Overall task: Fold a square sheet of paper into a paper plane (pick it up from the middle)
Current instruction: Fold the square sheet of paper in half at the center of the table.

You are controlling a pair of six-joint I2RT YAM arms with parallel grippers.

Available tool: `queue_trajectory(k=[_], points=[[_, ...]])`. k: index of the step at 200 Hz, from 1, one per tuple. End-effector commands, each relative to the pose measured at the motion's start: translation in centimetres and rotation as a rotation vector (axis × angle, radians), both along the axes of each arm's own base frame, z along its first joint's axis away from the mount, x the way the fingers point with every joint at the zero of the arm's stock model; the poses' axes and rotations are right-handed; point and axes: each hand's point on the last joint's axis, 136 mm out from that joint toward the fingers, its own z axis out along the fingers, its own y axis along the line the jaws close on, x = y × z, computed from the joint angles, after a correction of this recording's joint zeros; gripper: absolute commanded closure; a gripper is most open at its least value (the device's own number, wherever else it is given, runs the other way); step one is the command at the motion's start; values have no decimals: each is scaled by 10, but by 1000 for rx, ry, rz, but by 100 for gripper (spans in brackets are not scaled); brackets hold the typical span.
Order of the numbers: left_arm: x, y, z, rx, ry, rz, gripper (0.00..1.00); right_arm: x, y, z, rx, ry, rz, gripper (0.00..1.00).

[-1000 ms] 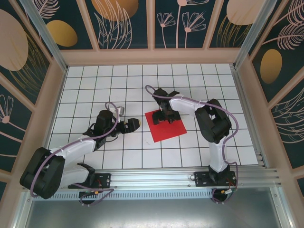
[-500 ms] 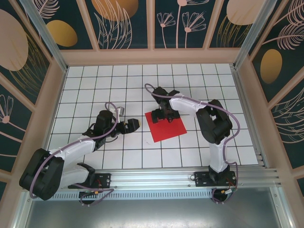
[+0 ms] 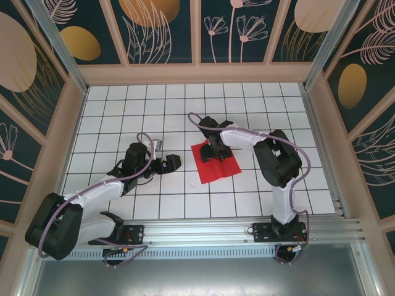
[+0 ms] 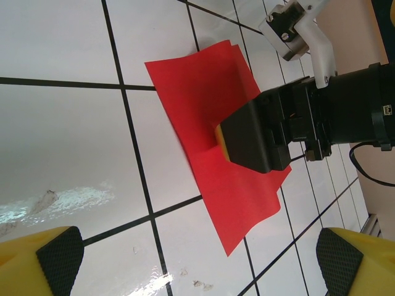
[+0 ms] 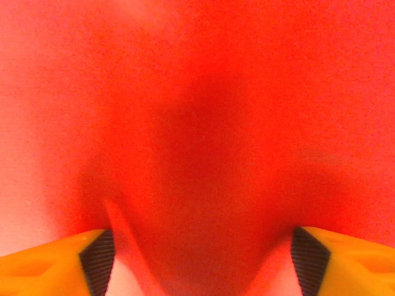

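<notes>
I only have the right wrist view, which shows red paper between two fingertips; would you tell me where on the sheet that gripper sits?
Observer: In the top view, the right gripper stands on the middle of the square sheet of paper.
Operator: Is the sheet lying flat around it?
Observer: Not quite; the left wrist view shows the paper bulging up beside its fingers.
Operator: And the other arm?
Observer: The left gripper is open, to the left of the sheet and apart from it.
</notes>
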Motion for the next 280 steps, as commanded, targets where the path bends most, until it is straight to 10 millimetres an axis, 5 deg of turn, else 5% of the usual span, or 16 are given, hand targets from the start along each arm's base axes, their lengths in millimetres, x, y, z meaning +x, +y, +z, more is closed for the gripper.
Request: queue_trajectory(k=[1, 61, 137, 182, 226, 280], points=[[3, -5, 14, -8, -34, -19, 2, -19, -10, -23, -51, 102, 7, 25], [5, -1, 19, -7, -53, 11, 1, 3, 15, 58, 119, -47, -18, 53], [13, 3, 36, -31, -109, 62, 2, -9, 70, 124, 586, -65, -17, 60], [8, -1, 41, -65, -97, 37, 2, -12, 70, 105, 724, -17, -67, 59], [0, -5, 35, -75, -72, -2, 1, -16, 44, 65, 726, 38, -153, 56], [-2, -14, 35, -85, -56, -44, 2, -18, 0, 48, 633, 19, -230, 39]])
